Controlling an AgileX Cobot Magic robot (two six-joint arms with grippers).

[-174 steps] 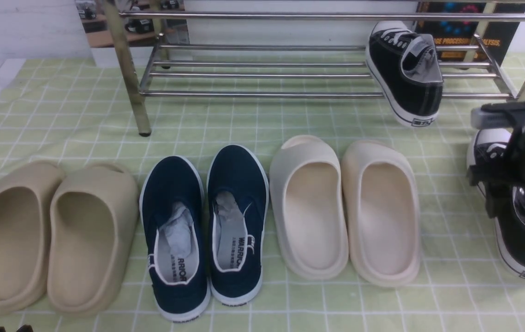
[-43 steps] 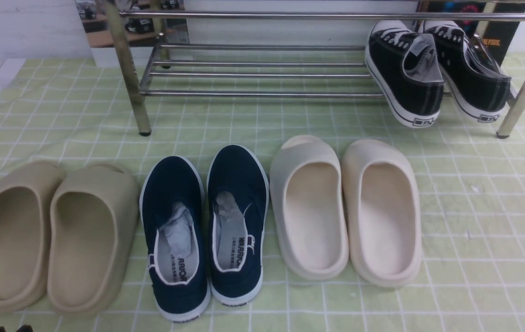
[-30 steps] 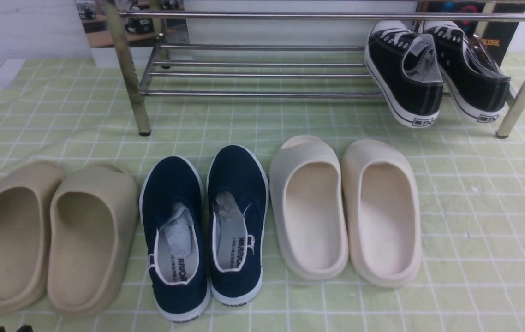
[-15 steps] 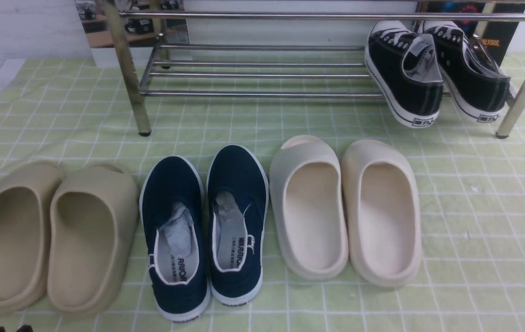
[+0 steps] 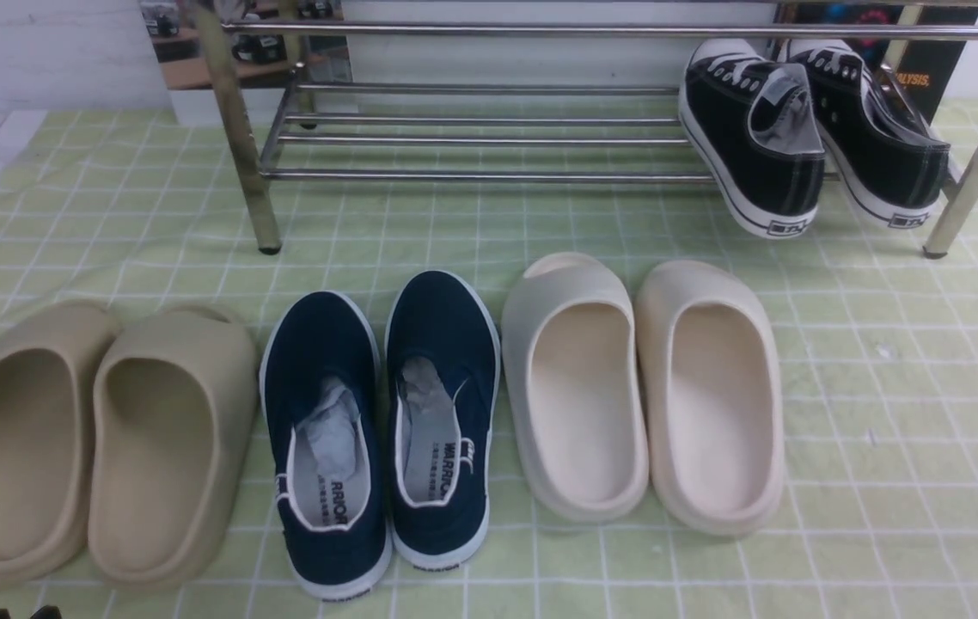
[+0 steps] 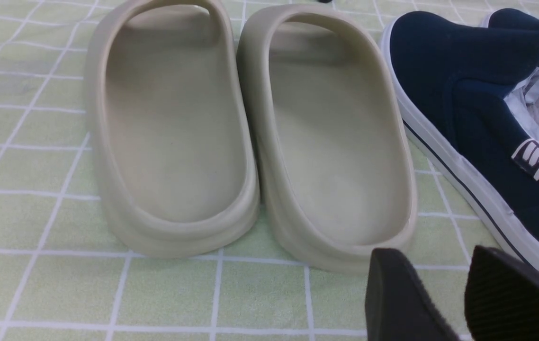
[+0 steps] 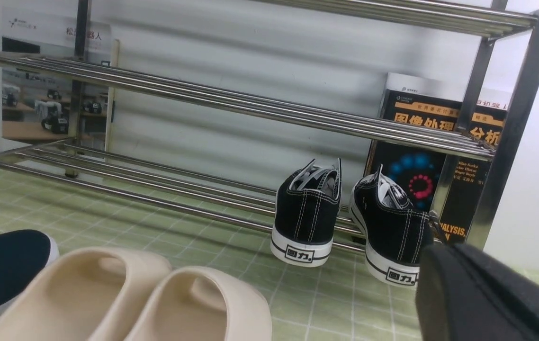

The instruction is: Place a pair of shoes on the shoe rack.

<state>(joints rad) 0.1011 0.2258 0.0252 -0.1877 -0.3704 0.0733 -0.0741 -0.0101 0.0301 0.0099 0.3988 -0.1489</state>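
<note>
Black sneakers (image 5: 755, 137) on rack (image 5: 489, 177).
L gripper (image 6: 433, 253) nr tan clogs (image 6: 179, 222), jaws part-open; R gripper (image 7: 447, 253) facing rack, jaws shut.

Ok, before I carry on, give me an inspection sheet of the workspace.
Surface: green checked cloth, small pale mark on it
Job's things: both black sneakers side by side on the lowest tier of the shoe rack, heels overhanging its front tube
Clutter: tan clogs, navy slip-ons, cream clogs before the rack
Grippers: left gripper open, empty; right gripper shut, empty
Cables: nothing seen
Surroundings: pale wall, printed panels behind the rack
</note>
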